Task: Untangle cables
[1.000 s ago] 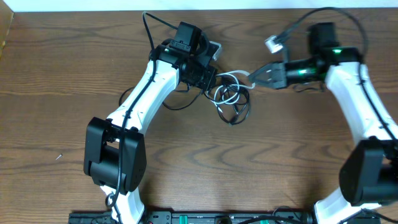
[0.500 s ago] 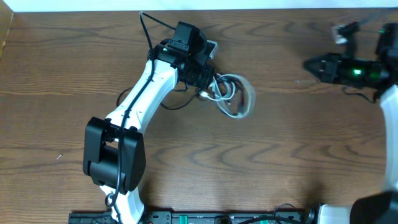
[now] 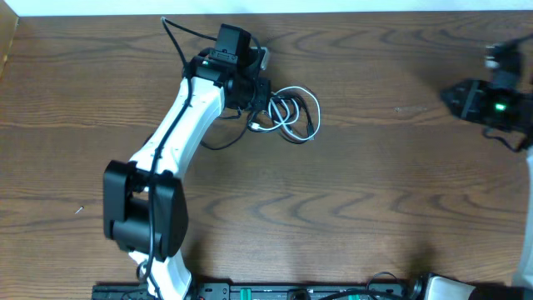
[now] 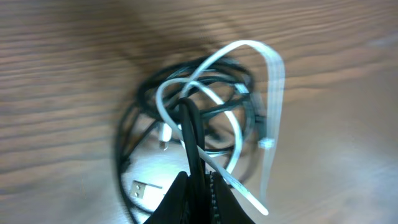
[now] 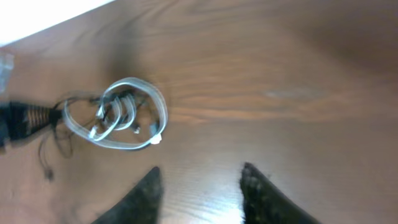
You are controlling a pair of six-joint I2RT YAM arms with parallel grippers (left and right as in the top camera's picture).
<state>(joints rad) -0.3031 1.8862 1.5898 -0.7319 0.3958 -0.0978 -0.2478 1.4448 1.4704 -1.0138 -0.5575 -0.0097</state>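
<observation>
A tangle of thin black cables and a white cable (image 3: 291, 117) hangs above the wooden table, right of my left gripper (image 3: 260, 102). In the left wrist view the left gripper (image 4: 199, 180) is shut on a black cable (image 4: 193, 134) that runs up into the tangle; a white flat cable (image 4: 273, 93) loops around it and a USB plug (image 4: 142, 188) lies at lower left. My right gripper (image 3: 450, 96) is open and empty at the far right edge, well away from the tangle. The right wrist view shows the tangle (image 5: 118, 118) far beyond its spread fingers (image 5: 199, 180).
A black mounting rail (image 3: 250, 292) runs along the table's front edge. The table's far edge meets a white surface (image 5: 37, 18) at the top. A black cable (image 3: 212, 142) loops under the left arm.
My right gripper has let go of the cables and pulled far to the right, now open. My left gripper has shifted left and up, dragging the tangle with it.
</observation>
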